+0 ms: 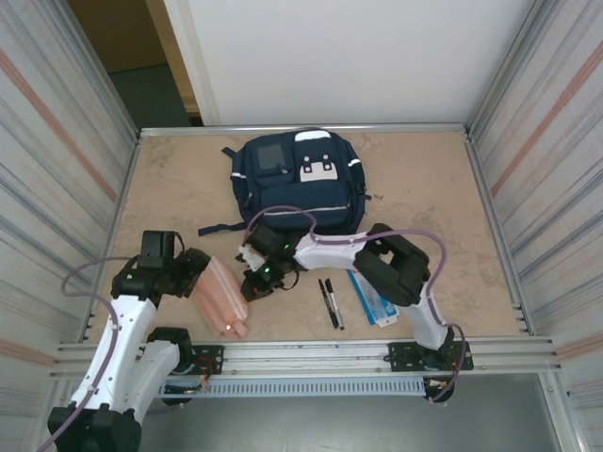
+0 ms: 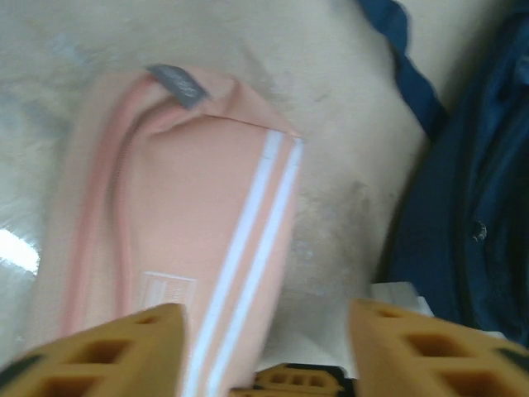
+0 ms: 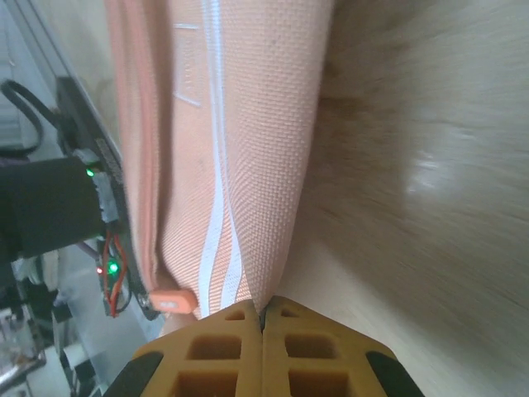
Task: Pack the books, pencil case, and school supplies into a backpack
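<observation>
Step in hand: the pencil case. right gripper (image 3: 263, 313) is closed, fingers flush together, and the edge of the pencil case (image 3: 240, 124) runs straight into the seam between them. It reads as a pinch on the thin hem, not a grab round the body. left gripper (image 2: 264, 314) sits just across the case with its jaws wide and nothing clamped; the case lies just ahead of it, partly in the gap. The case lies flat on the table (image 1: 424, 207), between the two grippers. Next move, my read: open the right again and leave the case on the table. The backpack (image 1: 297, 179) sits just beyond that wrist, patches facing up. I can't tell from overhead whether any zip is open, and packing the case needs a mouth to drop into. Risks: the hem pinch is weak and the case is soft, so it may slip or sag and drag. The left gripper is close, so back it off or use it on the bag. Back along the right forearm are two pens (image 1: 330, 301) side by side, then the blue-and-white box (image 1: 369, 299), partly under the arm. Both are unpacked.
</observation>
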Robot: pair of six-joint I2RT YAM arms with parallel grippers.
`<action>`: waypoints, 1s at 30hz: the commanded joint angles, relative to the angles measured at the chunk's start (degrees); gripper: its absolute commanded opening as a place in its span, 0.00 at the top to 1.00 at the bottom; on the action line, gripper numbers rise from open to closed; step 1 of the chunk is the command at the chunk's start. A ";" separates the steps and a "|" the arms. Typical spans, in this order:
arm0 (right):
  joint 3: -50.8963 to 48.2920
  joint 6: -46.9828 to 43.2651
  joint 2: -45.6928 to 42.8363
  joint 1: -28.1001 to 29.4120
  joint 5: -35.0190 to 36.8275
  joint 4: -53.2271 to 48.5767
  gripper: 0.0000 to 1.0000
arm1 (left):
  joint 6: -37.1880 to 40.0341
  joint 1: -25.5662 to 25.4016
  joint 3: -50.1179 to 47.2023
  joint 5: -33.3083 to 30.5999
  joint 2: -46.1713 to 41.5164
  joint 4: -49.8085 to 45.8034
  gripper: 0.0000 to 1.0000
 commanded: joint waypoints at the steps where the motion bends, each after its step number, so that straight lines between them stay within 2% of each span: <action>1: -3.74 0.65 -7.07 -1.89 5.62 3.68 1.00 | 8.85 0.62 -1.70 9.59 -0.58 8.85 0.32; 3: -5.02 -0.62 -8.66 -2.40 8.46 2.43 1.00 | 9.56 0.65 -4.56 14.82 -0.49 14.92 0.31; 7: -5.69 -2.82 -9.49 -3.30 11.62 -1.93 1.00 | 6.67 0.64 -9.95 14.91 0.01 19.03 0.34; 11: -5.96 -3.19 -9.13 -3.05 10.57 -1.82 1.00 | 5.42 0.59 -15.77 18.88 1.90 26.70 0.44; 13: -5.57 -2.46 -8.93 -2.52 10.80 -1.35 0.99 | 5.08 0.26 -16.86 18.96 3.57 27.06 0.51; 15: -5.89 -0.85 -8.53 -2.08 11.76 0.09 0.93 | 6.12 -1.01 -17.74 17.74 5.21 28.14 0.59; 18: -5.12 1.99 -6.48 -2.24 10.78 2.01 0.89 | 6.45 -2.08 -18.69 14.75 6.83 27.59 0.73; 23: -4.06 5.00 -4.12 -1.31 10.79 4.00 0.79 | 4.26 -2.17 -22.96 12.20 6.15 29.97 0.87; 30: -4.70 11.25 -1.52 -0.77 6.60 12.39 0.59 | 3.25 -2.08 -27.12 9.72 2.58 30.13 0.93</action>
